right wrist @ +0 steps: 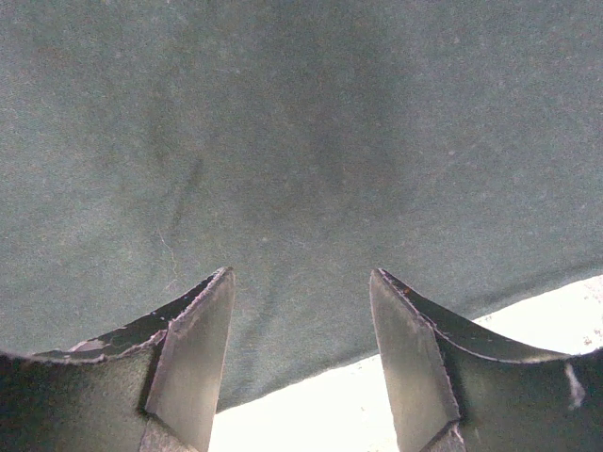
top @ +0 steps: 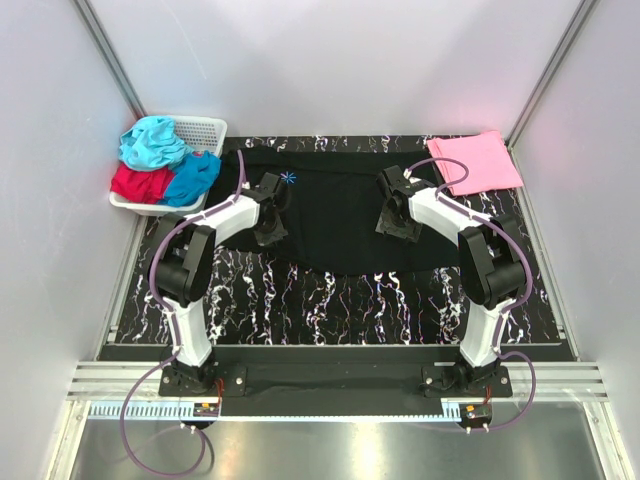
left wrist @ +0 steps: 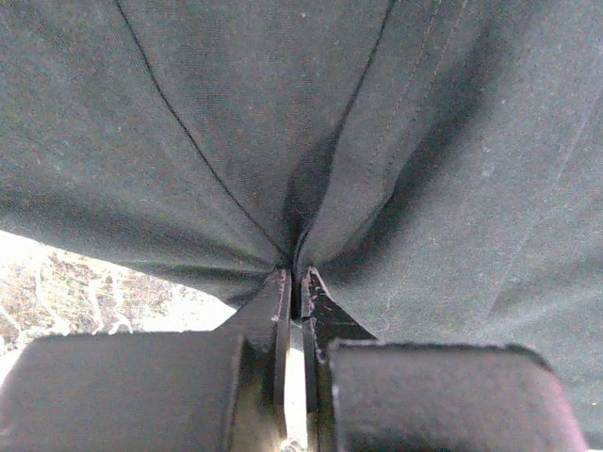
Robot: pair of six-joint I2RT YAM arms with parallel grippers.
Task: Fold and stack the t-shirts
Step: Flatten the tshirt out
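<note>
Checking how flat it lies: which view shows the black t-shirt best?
The top view: the black t-shirt shows almost whole, spread out. The left wrist view shows only a pinched fold; the right wrist view only flat cloth.

We are watching the black two-finger left gripper point(left wrist: 296, 282) pinching a fold of the black cloth t-shirt point(left wrist: 236, 113), creases fanning out above the gripper.

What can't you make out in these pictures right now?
- Top view: black t-shirt under the jaws, hidden by both wrists.
- Top view: basket floor, covered by the bunched t-shirts.
- Wrist views: black t-shirt's outline, cut off by frame edges; table washed out.
</note>
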